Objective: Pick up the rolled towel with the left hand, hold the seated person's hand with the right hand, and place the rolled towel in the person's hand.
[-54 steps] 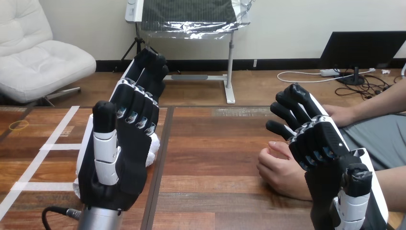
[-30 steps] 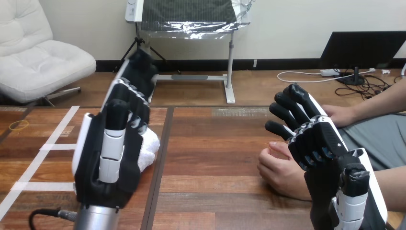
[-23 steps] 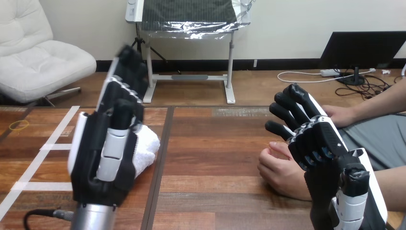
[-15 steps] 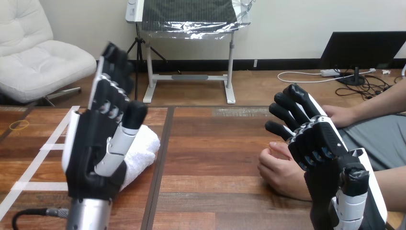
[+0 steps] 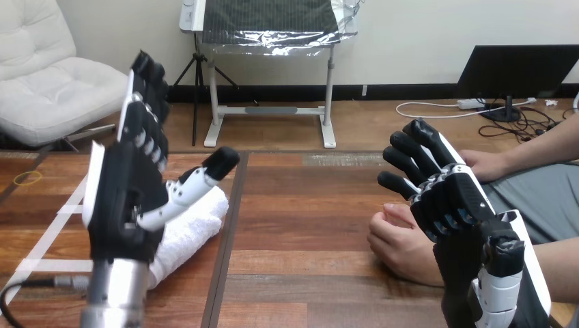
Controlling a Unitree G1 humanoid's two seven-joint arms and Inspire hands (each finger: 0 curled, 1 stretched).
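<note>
- My left hand (image 5: pixel 126 205) stands upright in the left of the frame with its palm facing right. Its fingers are straight and point up, and it has hold of nothing.
- The left hand's thumb (image 5: pixel 198 181) is splayed out to the right, above the rolled towel (image 5: pixel 194 229). I cannot tell whether the thumb touches it.
- The rolled towel is white and lies flat on the wooden table (image 5: pixel 307 205) at lower left, just left of the dark seam in the tabletop. My left hand and silver forearm hide its near end.
- White tape lines (image 5: pixel 48 265) run across the tabletop left of the towel.
- My right hand (image 5: pixel 450 201) rises from the lower right corner. Its fingers are loosely spread, only slightly bent, and reach toward the upper left. Nothing is in its grasp.
- The person's nearer hand (image 5: pixel 399 242) rests on the table right of centre, loosely curled. It sits just left of my right hand and partly behind it. I see no finger of mine wrapped round it.
- The person's farther hand (image 5: pixel 481 164) lies at the table's right edge, beyond my right fingertips.
</note>
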